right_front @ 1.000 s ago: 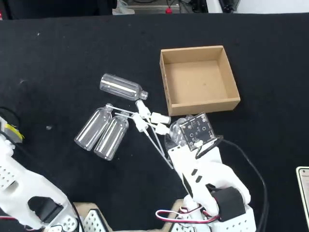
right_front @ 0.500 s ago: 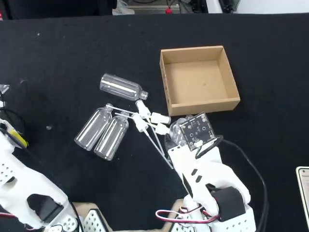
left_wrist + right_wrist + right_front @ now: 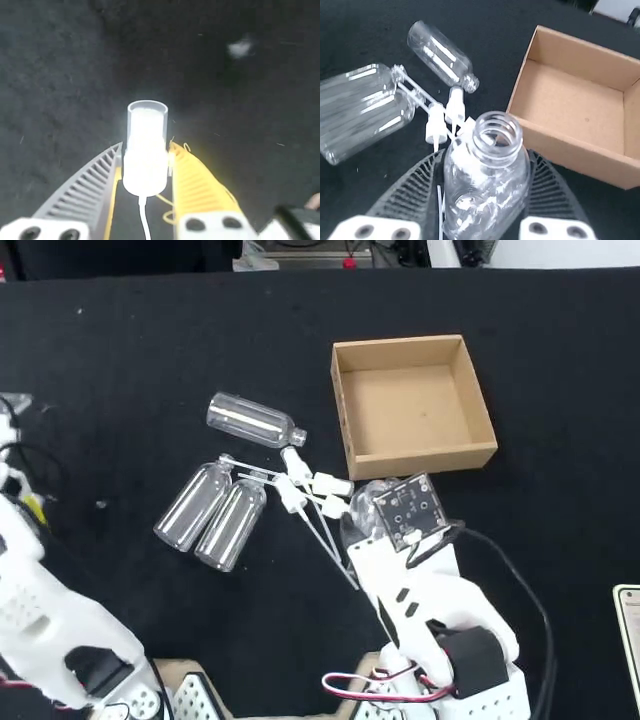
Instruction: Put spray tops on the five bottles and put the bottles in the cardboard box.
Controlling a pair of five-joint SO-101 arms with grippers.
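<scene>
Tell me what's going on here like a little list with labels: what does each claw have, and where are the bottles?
Left claw: shut on a white spray top
Right claw: shut on a clear bottle with no top on it
Loose bottles: three lying on the black table, all without tops
Loose spray tops: several lying between those bottles and the right claw
Cardboard box: open, no bottles in it yet

High view looks down on the table [image 3: 120, 340] from well above; left wrist view faces down close over its left edge; right wrist view, close and oblique, shares cardboard box [image 3: 555, 144] and lying bottles [image 3: 440, 55] with the high view.
</scene>
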